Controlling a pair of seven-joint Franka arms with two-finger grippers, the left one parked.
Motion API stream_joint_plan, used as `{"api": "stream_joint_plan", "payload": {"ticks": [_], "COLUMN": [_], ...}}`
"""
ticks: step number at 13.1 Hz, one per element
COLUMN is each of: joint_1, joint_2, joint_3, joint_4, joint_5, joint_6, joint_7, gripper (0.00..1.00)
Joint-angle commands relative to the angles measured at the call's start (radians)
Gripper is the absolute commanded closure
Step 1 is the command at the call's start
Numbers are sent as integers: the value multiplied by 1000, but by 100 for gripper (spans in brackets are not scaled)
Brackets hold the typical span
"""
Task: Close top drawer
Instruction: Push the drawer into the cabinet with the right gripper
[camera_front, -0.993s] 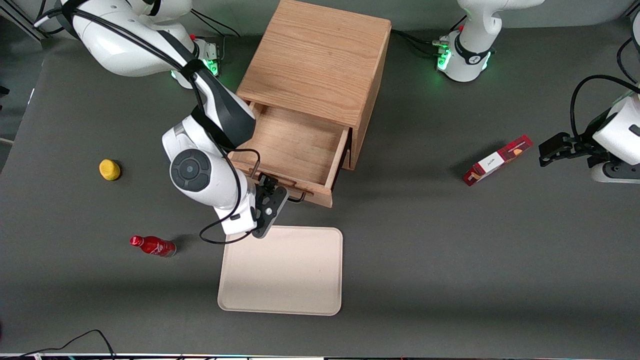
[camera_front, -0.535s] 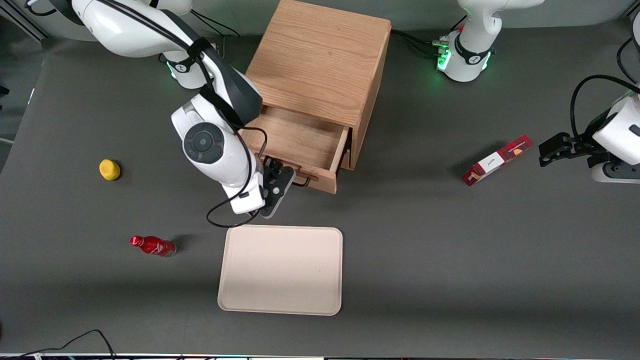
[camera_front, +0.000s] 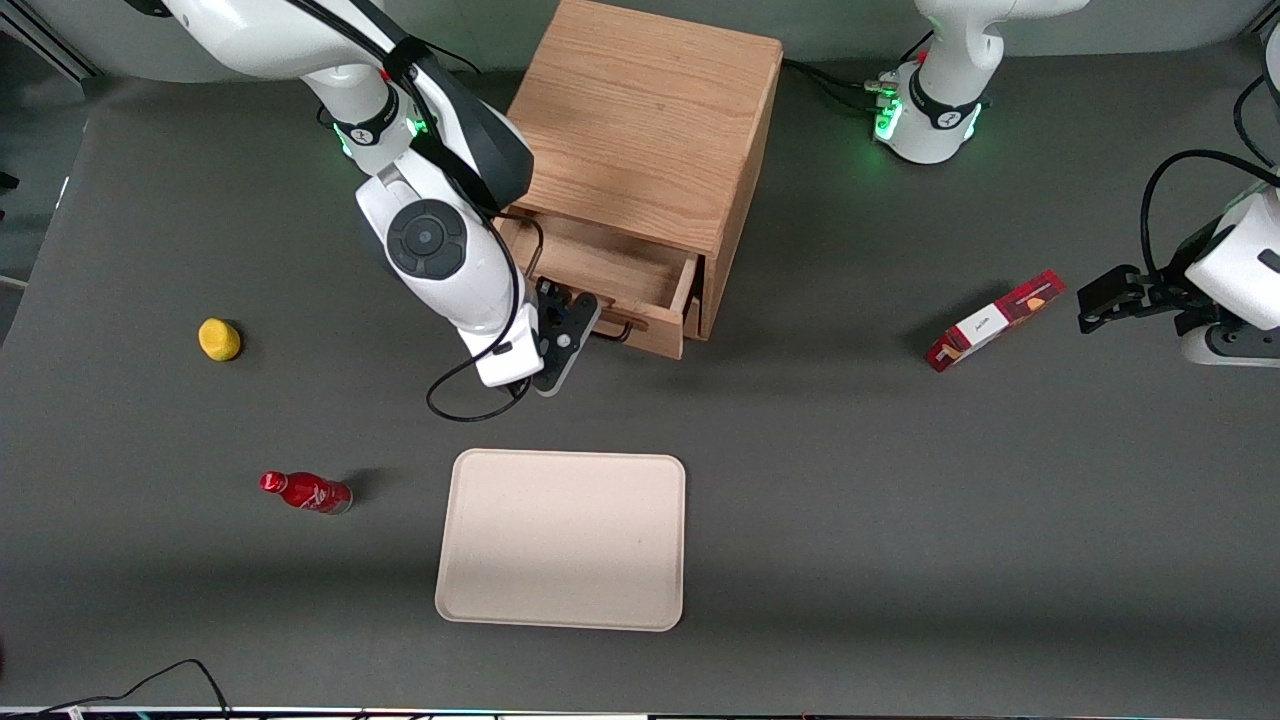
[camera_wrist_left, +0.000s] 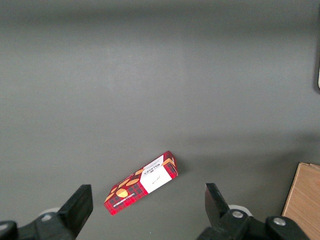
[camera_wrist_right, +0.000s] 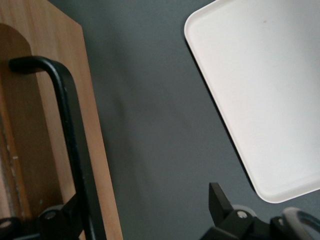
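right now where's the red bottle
In the front view, the red bottle lies on its side toward the working arm's end, beside the tray, nearer the camera than the gripper.

Light oak top drawer (camera_front: 610, 277), black wire handle, juts partly open from its cabinet.

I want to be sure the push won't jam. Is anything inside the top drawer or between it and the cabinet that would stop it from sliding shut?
Nothing visible does. The exposed part of the top drawer looks empty, and no object lies between its front and the cabinet. The gripper is at the drawer's black handle. The tray lies nearer the front camera, apart.
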Motion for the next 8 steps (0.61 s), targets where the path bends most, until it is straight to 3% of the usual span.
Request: {"api": "stream_joint_plan", "payload": {"ticks": [1,8], "joint_1": [-2,-2], "joint_2": [-73,-115], "joint_3": [14,57], "joint_4": [-92,-140], "joint_5": [43,83], "joint_6": [16,19], "joint_7": [10,41], "gripper": [0,0]}}
